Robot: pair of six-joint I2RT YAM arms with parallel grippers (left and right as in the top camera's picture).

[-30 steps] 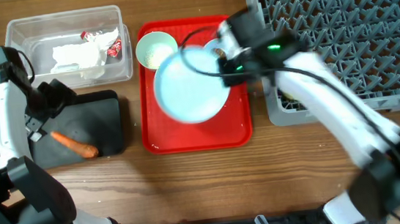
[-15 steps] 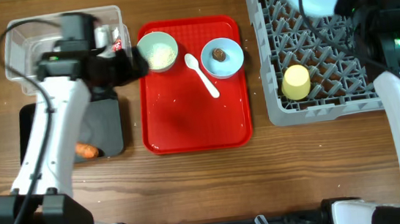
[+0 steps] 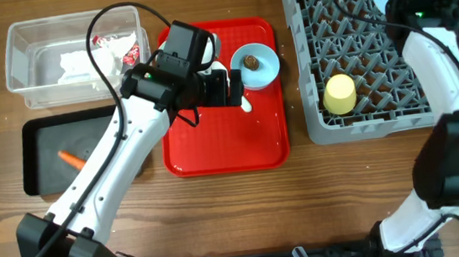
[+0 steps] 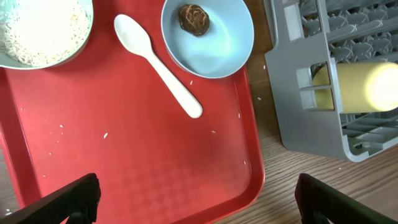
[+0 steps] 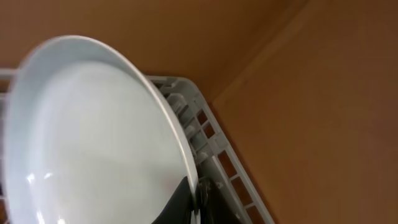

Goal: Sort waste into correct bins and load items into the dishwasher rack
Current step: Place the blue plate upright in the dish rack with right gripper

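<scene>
A: Left gripper [image 4: 196, 208] hovers well above the red tray [image 4: 124, 162], jaws spread wide with nothing between them. The white spoon [image 4: 158, 62] lies just ahead, toward the top of the wrist view.

B: That spread looks set for a reach. The spoon lies flat, handle slanting down to the right, just beside the light blue bowl [image 4: 224, 43], so I'd guess it's the pick.

A: That bowl has the brown morsel [image 4: 193, 15] in it, mind. And the pale green bowl [image 4: 78, 46], upper left, holds white crumbs [image 4: 37, 28].

B: Both want emptying before racking, I'd say. And the right gripper [image 5: 191, 200]?

A: Clamped on the rim of the light blue plate [image 5: 93, 137], held on edge over the dishwasher rack [image 3: 365, 48], top right of the overhead view.

B: On edge so it can slot between the pegs, presumably. Whether it's touching them, I cannot tell.

A: Yellow cup [image 3: 338, 94] sits in the rack's lower left corner.

B: Bins on the left: napkin [image 3: 80, 67] and red wrapper [image 3: 101, 42] are in the clear tub [image 3: 33, 59], and the carrot piece [image 3: 72, 158] is in the black tray [image 3: 104, 140]. That keeps the food apart from the dry rubbish.
</scene>
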